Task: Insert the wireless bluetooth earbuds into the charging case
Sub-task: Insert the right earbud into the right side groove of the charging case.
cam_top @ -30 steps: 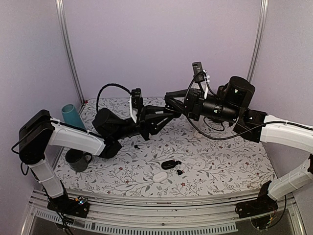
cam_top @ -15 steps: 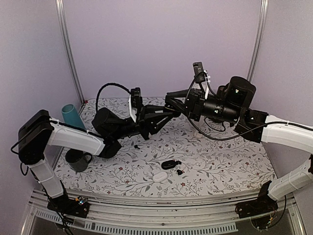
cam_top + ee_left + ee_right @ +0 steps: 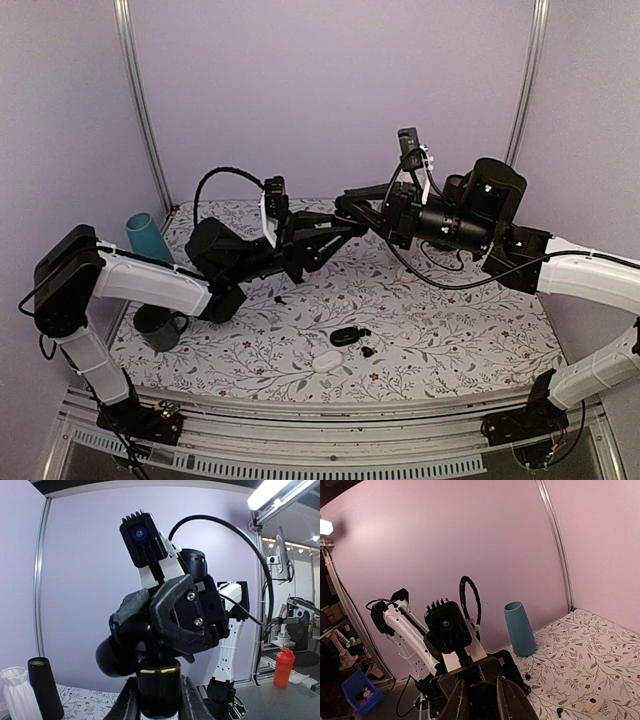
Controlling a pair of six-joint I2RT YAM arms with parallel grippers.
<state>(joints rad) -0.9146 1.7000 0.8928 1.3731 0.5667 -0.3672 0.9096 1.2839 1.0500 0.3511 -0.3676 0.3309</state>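
**Charging case held between two hands, high above the table**

Both arms have crept a little since a second ago: the right forearm sits slightly further out, the left wrist slightly higher, and the hands remain tip to tip in mid-air. The left hand (image 3: 159, 696) is closed on the body of the black charging case, with a gold band showing just above its fingers. The right hand (image 3: 477, 700), fingers nearly together, looks clamped on the other end of the same case. Another black object lies on the tabletop (image 3: 450, 330) well below, with a loose earbud (image 3: 369, 351) just beside it and a white case (image 3: 326, 362) near.

I judge the charging case light, rigid and glossy, so slippery. It is best gripped around the body, leaving the lid free to open, with only a modest squeeze.
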